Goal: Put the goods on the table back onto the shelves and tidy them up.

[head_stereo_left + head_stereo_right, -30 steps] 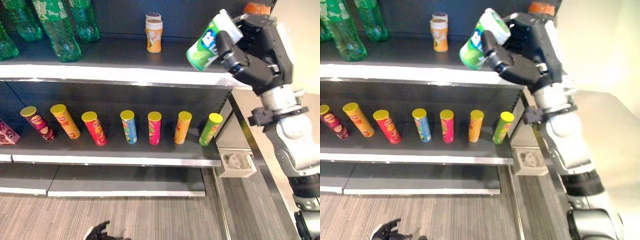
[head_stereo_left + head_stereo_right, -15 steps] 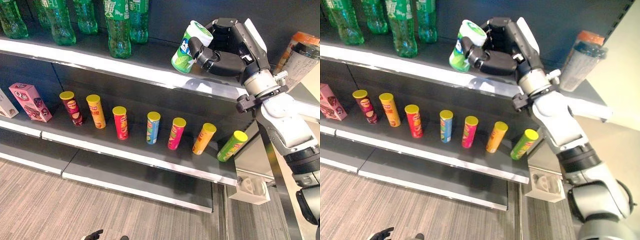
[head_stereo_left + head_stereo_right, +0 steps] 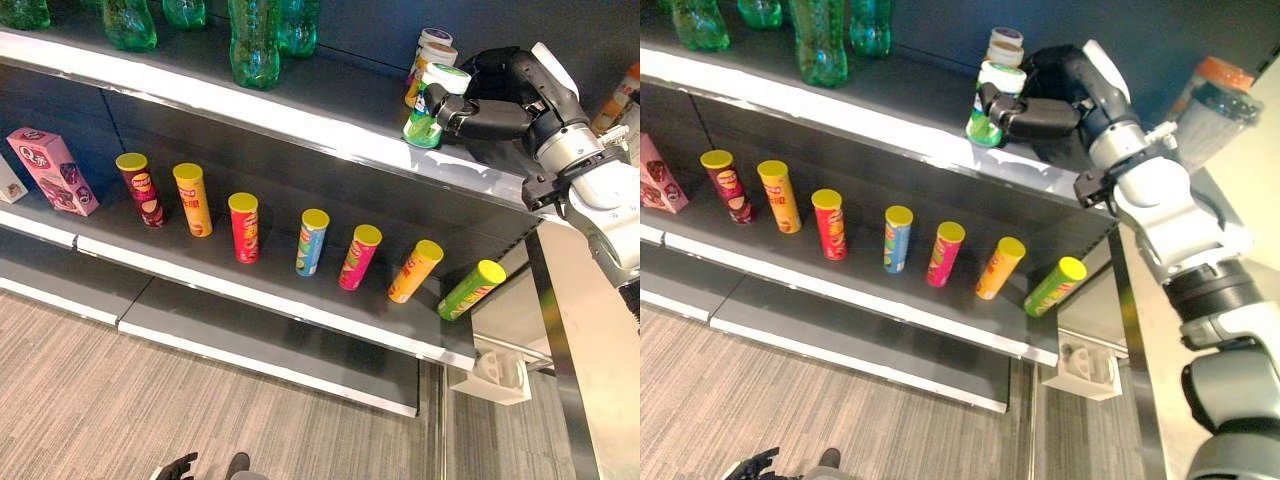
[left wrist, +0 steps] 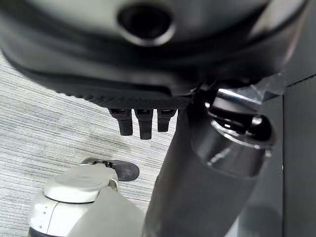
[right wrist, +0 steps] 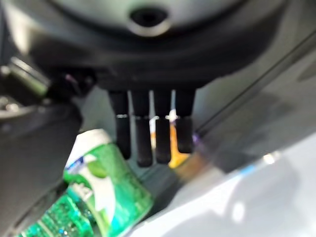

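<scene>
Currently the right robot hand [image 3: 485, 105] is clamped round a green-and-white can [image 3: 432, 104], which is held just above the top shelf [image 3: 300, 118] just before two orange cans [image 3: 1005, 45]. Judged light, rigid, smooth-walled; mid-body is the best hold. Left robot hand [image 4: 140, 121] hangs low, fingers relaxed.

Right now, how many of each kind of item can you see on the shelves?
Tall crisp tubes, middle shelf: 7, from the first to the last.
Green bottles, top shelf: at least 4, cut off at the frame edge.
Green cup in right hand: 1.
Orange cups behind it: 2.
Pink box: 1.
Total: at least 15.
</scene>
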